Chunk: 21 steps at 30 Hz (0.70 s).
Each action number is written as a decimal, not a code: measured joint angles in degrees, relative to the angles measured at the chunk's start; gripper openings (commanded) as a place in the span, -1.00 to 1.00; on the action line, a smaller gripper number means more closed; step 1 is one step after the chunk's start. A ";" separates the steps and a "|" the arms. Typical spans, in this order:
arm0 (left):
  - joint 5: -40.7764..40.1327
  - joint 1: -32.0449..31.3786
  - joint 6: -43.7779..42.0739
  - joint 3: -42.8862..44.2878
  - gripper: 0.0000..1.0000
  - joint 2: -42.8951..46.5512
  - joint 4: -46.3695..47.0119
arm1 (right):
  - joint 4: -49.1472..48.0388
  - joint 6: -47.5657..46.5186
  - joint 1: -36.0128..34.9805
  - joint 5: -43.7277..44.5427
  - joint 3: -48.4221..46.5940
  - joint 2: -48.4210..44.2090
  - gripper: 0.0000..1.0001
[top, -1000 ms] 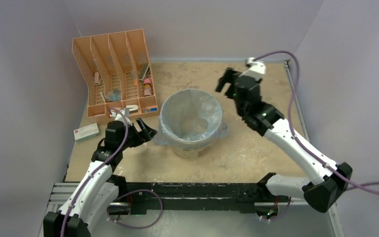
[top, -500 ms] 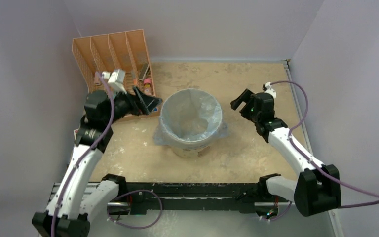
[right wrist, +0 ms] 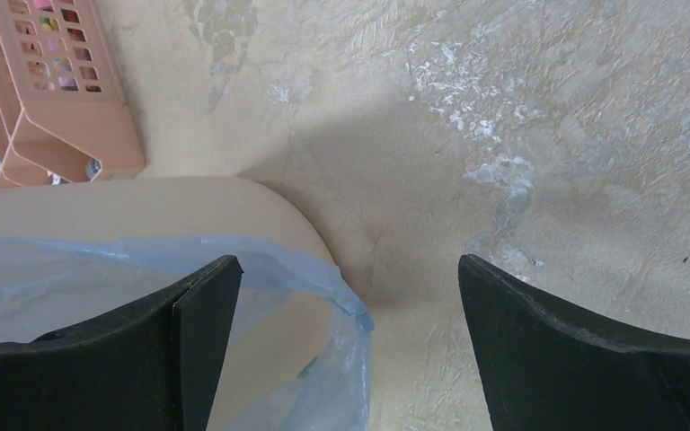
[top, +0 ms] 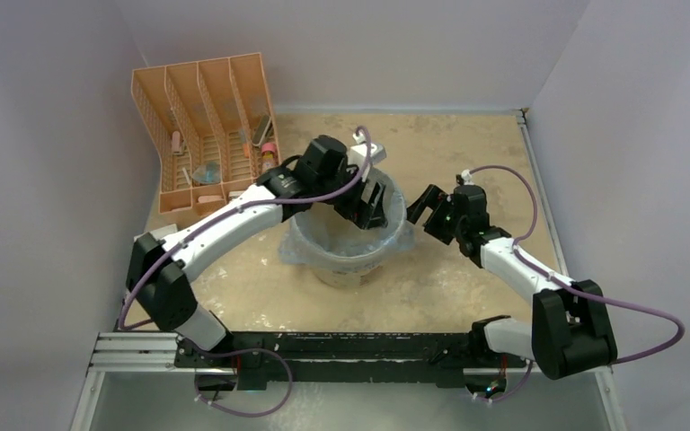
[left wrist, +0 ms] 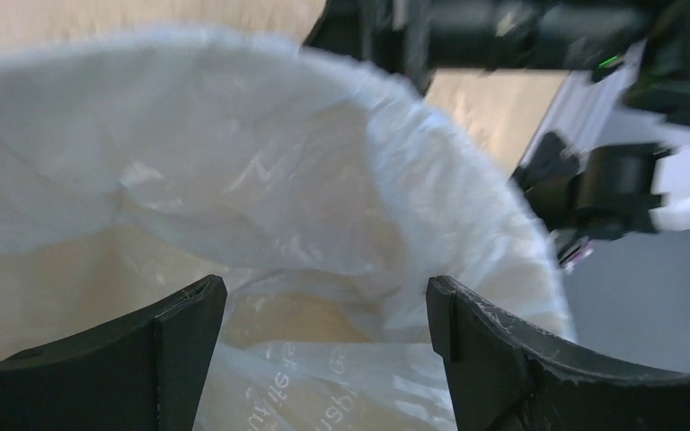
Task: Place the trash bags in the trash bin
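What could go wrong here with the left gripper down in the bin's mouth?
1. The open left gripper could snag the thin trash bag and drag it off the rim when it lifts out.
2. A sideways push might tip the trash bin, which nothing grips. The right gripper hangs open at its side, and I cannot tell whether it is touching.

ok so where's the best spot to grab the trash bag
Take the loose hem of the trash bag draped outside the trash bin, coming from the bin's right with the right gripper. The thin film hangs free of the wall there, so open fingers can pinch it.
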<state>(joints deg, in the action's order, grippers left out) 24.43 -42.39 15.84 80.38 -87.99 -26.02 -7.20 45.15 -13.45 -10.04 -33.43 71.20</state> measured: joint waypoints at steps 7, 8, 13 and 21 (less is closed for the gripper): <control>-5.99 -2.64 -1.97 -1.03 0.67 -3.21 -3.74 | 0.07 0.02 0.00 0.00 0.00 -1.16 0.86; -6.08 -2.71 -2.01 -1.64 0.67 -3.19 -2.97 | 0.04 0.02 0.00 -0.04 0.00 -1.46 0.86; -4.87 -2.75 -1.97 -6.01 0.66 -4.61 -1.11 | -1.44 0.87 0.00 -2.40 0.98 -2.29 0.86; -4.44 -2.75 -1.99 -11.45 0.64 -9.42 1.11 | -2.58 1.36 0.00 -6.32 3.28 -1.86 0.87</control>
<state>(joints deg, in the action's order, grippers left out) 19.99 -45.15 13.85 68.93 -97.41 -24.91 -9.78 46.50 -13.45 -16.36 -30.15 69.34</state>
